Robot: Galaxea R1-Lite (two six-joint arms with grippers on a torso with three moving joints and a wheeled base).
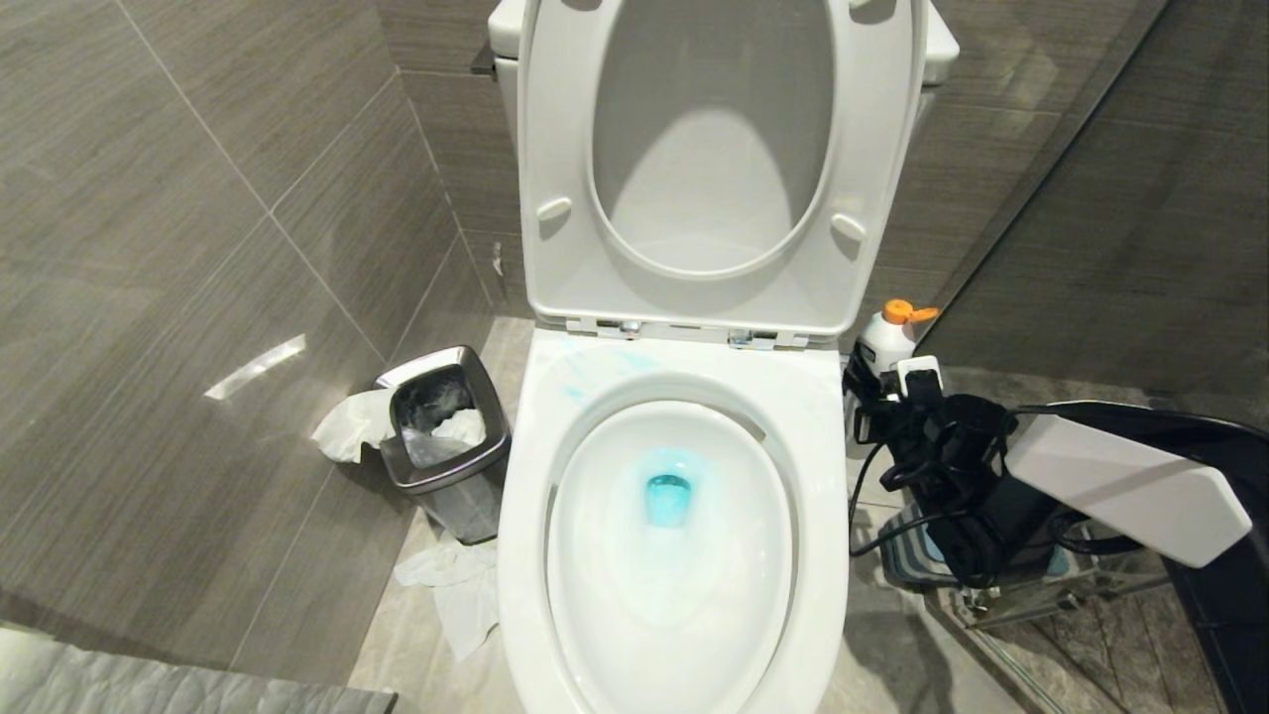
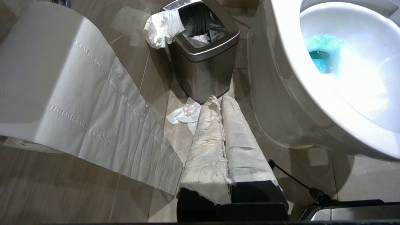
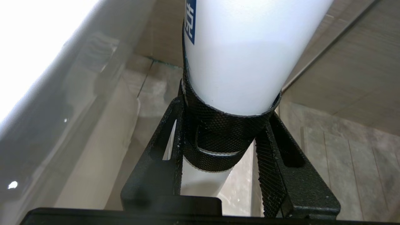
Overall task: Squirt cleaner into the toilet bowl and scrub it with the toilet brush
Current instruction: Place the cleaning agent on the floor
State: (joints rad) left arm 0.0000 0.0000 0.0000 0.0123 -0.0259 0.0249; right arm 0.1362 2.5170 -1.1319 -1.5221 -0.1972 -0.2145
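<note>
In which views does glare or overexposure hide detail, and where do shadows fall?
Head view: the toilet bowl shines glossy yet stays readable, the cleaner clear; a bright streak reflects on the wall tile. Left wrist view: the bowl's inside is washed out white; shadow lies beside the waste bin. Right wrist view: one corner is blown out white, and the bottle in the jaws looms large.
</note>
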